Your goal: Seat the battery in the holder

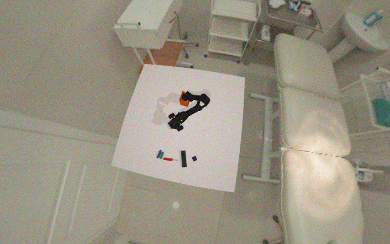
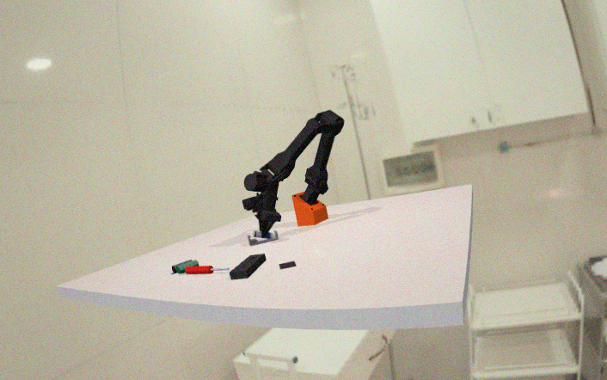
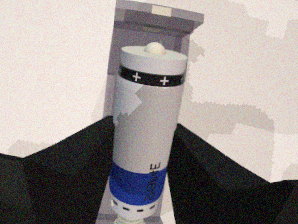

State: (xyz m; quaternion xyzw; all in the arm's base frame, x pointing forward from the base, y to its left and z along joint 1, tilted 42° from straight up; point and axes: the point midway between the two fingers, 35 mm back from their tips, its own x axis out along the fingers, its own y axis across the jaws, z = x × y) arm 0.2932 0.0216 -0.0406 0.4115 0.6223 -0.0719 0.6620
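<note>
with the gripper, pinches the battery from both sides, black fingers against its lower half in the wrist view. points steeply down at the table, directly over the holder.

keeps the battery lengthwise along the holder, between the end walls, with the blue band and flat end toward the pale spring. shows the plus-marked end and its round terminal in plain sight, beside the lipped end wall and uncovered by the lip; appears to carry that end raised, tilted up from the holder floor. cannot tell from here whether the flat end touches the spring, the contact being partly cut off at the bottom of the wrist view.

farther out, bends the black arm up and back down to an orange base on the white table.

well apart from the holder, on the same table, shows a black block, a small dark square to one side of it, and a red-handled screwdriver on the other, its shaft toward the block. just beside the red handle, shows a green cylinder.

beyond the table edge, shows a padded couch.
</note>
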